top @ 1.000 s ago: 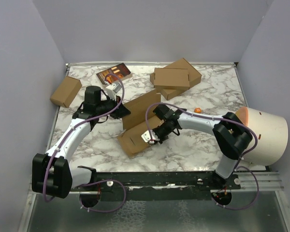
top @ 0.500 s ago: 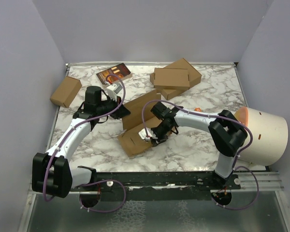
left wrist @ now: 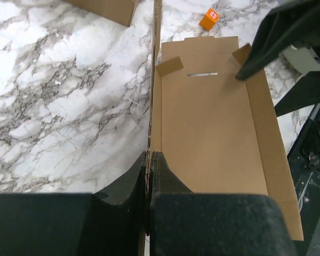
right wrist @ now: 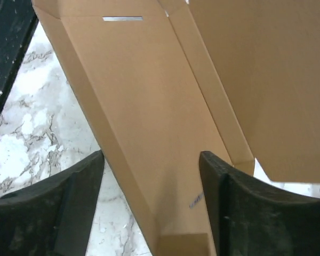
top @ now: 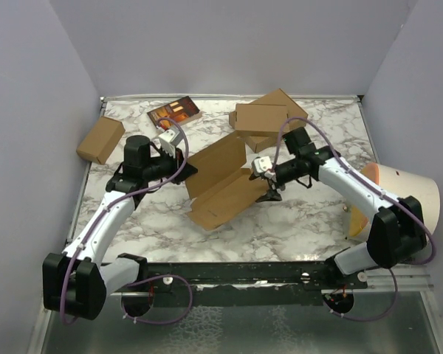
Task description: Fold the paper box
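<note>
Overhead and wrist views of a marble table (top: 303, 221) with the paper box (top: 223, 198) near its centre, partly unfolded: one long panel is held tilted above the table and a second panel rises from its far long edge. The left gripper (top: 186, 169) sits at the box's left end, its fingers (left wrist: 168, 176) pressed together on the thin upright cardboard edge, as the left wrist view shows. The right gripper (top: 268, 193) stands at the box's right end; its fingers (right wrist: 77, 202) are wide apart with the tilted panel, marked by a narrow slit, lying below and between them, and whether they touch the cardboard cannot be told. A small orange piece (left wrist: 209, 18) lies on the table just beyond the box's far end. Behind the box are a stack of folded brown boxes (top: 264, 118) and, well apart at the left edge, a small brown carton (top: 101, 139).
</note>
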Controlling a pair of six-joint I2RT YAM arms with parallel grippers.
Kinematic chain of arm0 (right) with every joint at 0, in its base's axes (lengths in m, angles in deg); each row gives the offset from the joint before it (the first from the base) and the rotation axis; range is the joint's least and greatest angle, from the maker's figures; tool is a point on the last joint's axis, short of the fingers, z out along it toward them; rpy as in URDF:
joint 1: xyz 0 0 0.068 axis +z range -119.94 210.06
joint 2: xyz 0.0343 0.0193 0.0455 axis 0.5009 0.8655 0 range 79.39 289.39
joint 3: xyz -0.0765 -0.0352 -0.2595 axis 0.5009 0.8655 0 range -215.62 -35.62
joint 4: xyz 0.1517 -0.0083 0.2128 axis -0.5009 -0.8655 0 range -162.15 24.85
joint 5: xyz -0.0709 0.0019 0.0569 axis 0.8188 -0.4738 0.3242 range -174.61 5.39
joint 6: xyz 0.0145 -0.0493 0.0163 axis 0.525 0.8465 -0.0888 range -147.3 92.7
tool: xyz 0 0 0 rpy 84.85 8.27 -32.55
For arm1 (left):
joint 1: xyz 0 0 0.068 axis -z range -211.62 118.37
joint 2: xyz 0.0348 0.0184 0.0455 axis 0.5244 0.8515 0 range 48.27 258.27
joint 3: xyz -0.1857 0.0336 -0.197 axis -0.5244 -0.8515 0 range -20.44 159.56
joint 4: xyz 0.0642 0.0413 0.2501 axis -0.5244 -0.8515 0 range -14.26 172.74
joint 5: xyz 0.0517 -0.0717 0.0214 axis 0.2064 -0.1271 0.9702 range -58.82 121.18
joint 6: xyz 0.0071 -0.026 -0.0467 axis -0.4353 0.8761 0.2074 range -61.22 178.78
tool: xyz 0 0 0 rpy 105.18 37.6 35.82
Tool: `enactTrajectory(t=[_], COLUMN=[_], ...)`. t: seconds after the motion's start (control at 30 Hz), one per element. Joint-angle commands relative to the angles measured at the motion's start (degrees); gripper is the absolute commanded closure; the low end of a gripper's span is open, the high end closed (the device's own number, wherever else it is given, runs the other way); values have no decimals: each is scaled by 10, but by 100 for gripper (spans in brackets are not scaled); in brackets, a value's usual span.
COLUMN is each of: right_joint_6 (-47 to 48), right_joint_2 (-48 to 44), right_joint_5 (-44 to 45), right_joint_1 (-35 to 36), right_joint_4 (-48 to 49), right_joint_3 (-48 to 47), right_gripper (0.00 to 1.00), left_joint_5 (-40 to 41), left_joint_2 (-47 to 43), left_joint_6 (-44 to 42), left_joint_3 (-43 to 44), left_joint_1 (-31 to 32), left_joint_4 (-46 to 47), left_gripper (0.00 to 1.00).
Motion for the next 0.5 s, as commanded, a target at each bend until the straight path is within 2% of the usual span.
enactTrajectory(t=[0.0,0.1,0.2,0.27,0.37,0.47], right_joint_6=[-17,-9,-13,-53,-189,-374], right_joint_2=[-37,-42,-44,-45,-49,-67], right_joint_5=[-122,-132,-149,-172,-168,-110], right_joint_1=[-70,-88,-107,-129,-163,-180], right_joint_4=[14,5,-6,12,95,225], right_joint_3=[39,46,39,31,24,39], right_gripper=[24,19,18,18,18,17], left_joint_5=[-26,-31,-36,-42,-51,-64], left_joint_2=[-35,-43,-48,-55,-68,-82], left_joint_6=[-9,-8,-11,-19,-29,-37], left_joint_3=[-17,-19,-22,-27,-36,-44], left_joint_1=[4,4,5,5,4,4], left_joint_4=[60,73,81,86,103,121], left_gripper=[100,100,100,100,100,100])
